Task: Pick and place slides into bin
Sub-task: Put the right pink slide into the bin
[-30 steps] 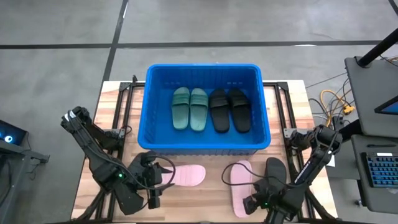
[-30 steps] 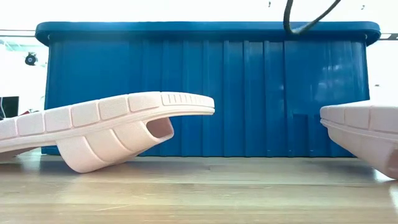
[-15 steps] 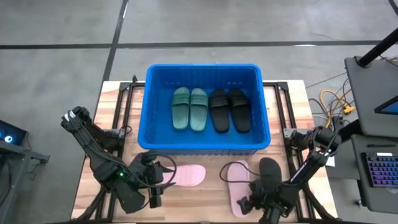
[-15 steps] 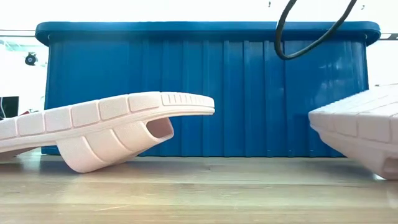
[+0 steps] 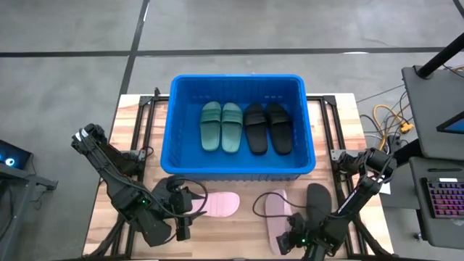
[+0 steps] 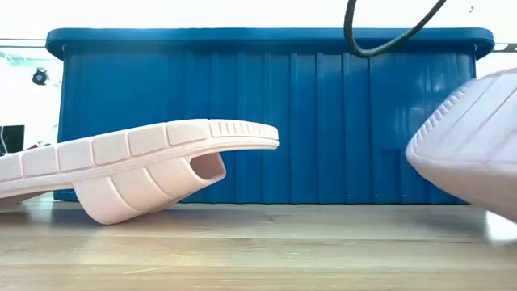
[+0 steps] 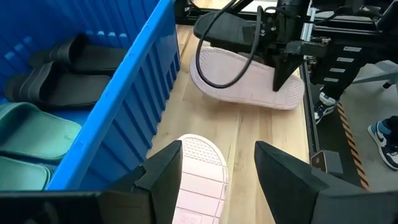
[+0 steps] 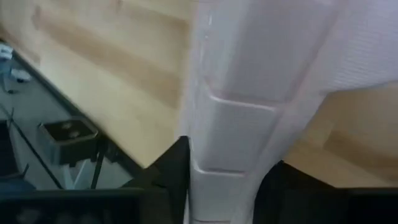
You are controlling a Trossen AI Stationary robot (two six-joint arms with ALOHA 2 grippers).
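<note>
The blue bin (image 5: 235, 78) holds a dark green pair (image 5: 221, 126) and a black pair (image 5: 267, 127). One pale pink slide (image 5: 220, 205) lies sole up before the bin, resting on its strap (image 6: 121, 206), its right end raised. My left gripper (image 7: 217, 180) is open, its fingers on either side of that slide's end (image 7: 200, 171). My right gripper (image 5: 293, 235) is shut on the other pink slide (image 5: 275, 216). A charcoal slide (image 5: 317, 203) lies beside it. My right gripper pinches the pink slide near its near end (image 7: 281, 93) between its two fingers, and the sole's ribbed side wall (image 8: 233, 124) shows between them. The slide is tipped onto its side and raised (image 6: 468, 153). Whether any part still rests on the table, I cannot tell.
The bin's near wall (image 6: 266, 113) stands close behind both pink slides. Bare wood (image 5: 250, 232) lies between the two grippers. A black cable (image 6: 380, 40) hangs in front of the bin. Metal frames (image 5: 330, 138) flank the bin.
My right gripper has gone a little toward the table's near edge with its pink slide. The slide has tipped from lying flat to standing more on its side, its end rising. The left pink slide and my left gripper have kept still.
</note>
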